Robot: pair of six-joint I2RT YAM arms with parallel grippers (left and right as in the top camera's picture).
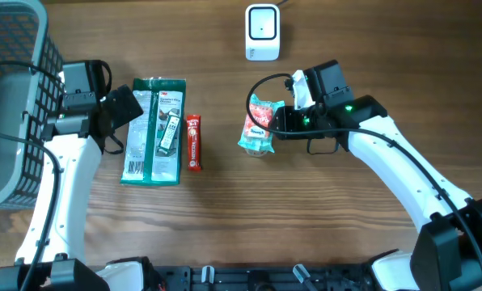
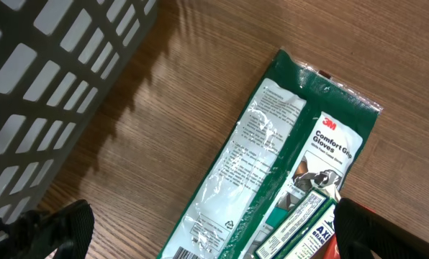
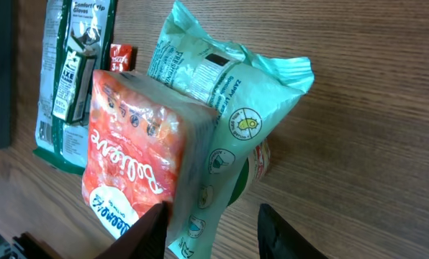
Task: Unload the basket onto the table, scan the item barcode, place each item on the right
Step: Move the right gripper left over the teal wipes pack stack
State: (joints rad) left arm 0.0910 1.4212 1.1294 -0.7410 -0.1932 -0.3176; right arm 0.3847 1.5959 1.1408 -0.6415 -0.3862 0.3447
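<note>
Just toward three o'clock from the middle of the bench (image 1: 346,48) sits the mint-green pouch (image 1: 257,128), with a separate orange-red pack lying on it. The right fingers (image 3: 281,234) bracket its lower end. One lies against the orange pack, while a strip of bare wood shows between the other and the green side, so we read them as spread around the pouch, not yet pinching it. The left fingers (image 2: 63,226) are spread wide and hold nothing, hovering over the gloves pack (image 1: 154,129) at nine o'clock, with a red bar (image 1: 193,141) just beside that pack and the basket (image 1: 14,89) beyond it. We judge the step in hand to be the grasp. To do it well, we should close squarely on the pouch's firm body, since the film looks soft and air-filled and may slip or crumple. A dark printed patch near the pouch's top edge in the right wrist view may be the barcode, but it is too small to be sure, so we should keep the grip off that area. Once the hold is secure, we lift clear and carry the pouch toward the scanner (image 1: 262,32) at twelve o'clock. There we turn the code face flat to its window and hold steady.
</note>
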